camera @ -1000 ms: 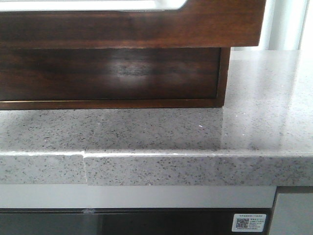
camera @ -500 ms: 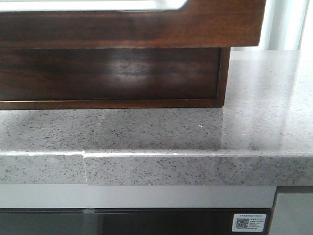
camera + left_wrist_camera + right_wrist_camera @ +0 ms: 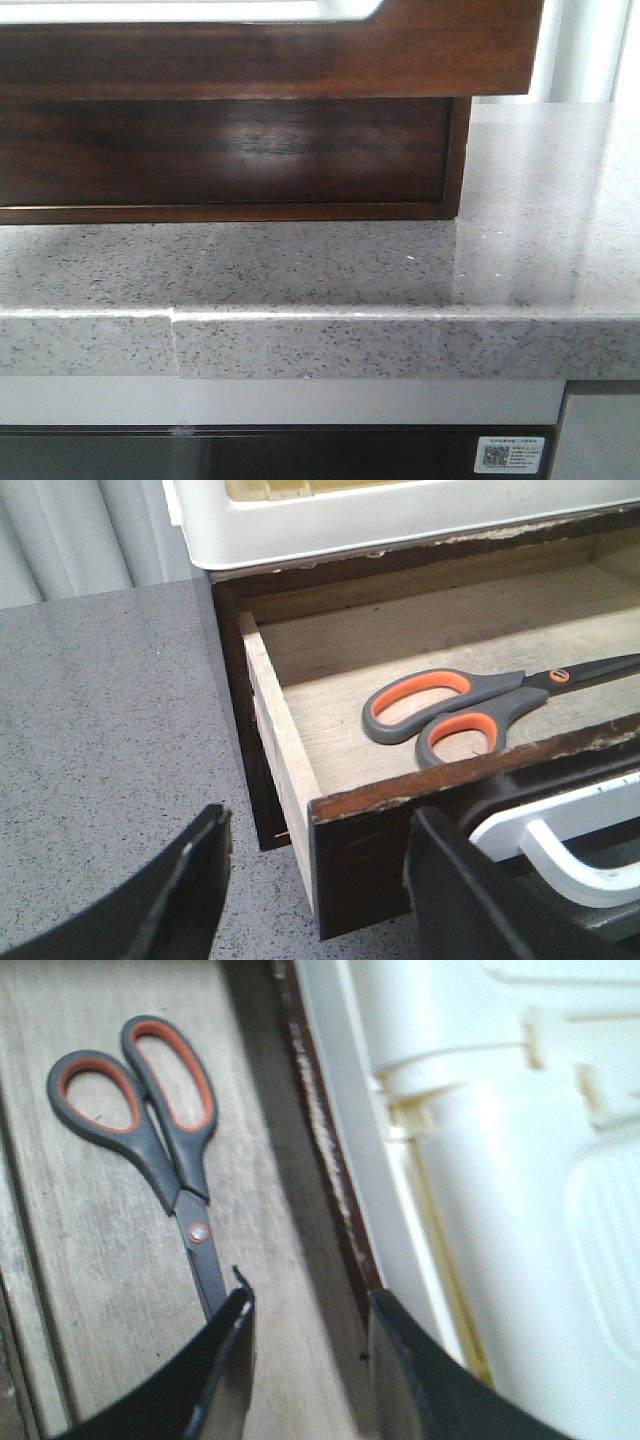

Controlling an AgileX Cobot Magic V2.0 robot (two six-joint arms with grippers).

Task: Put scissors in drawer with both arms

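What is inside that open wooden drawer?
A pair of scissors with grey and orange handles lies flat on the bare wood floor of the drawer. The blade tips are cut off from view, and the drawer's far end is not shown.

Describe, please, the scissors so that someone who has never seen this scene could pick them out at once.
Find the dark brown wooden drawer pulled open over the grey speckled countertop. On its pale plywood floor lie the scissors, flat and closed. Their grey handles with orange-lined finger loops set them apart; nothing else shows inside the drawer.
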